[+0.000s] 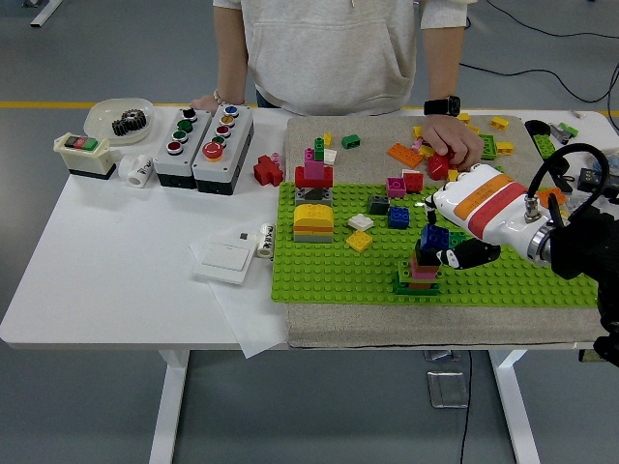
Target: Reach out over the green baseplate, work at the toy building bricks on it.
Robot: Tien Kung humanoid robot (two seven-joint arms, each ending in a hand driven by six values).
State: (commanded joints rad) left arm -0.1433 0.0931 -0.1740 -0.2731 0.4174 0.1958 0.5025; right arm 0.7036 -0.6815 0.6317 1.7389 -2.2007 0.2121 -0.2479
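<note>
1. A blue brick sits at the top of a small brick stack near the front edge of the green baseplate, right of centre; the fingers half hide it, so its long axis is hard to make out.
2. The stack stands upright: green base, pink and brown-red layers above.
3. The right hand, white with an orange and red band, has its fingers pinched on the blue brick.
4. Other bricks dot the baseplate, among them a yellow dome pile.
5. A person's hand rests curled on loose bricks on the bench beyond.
</note>
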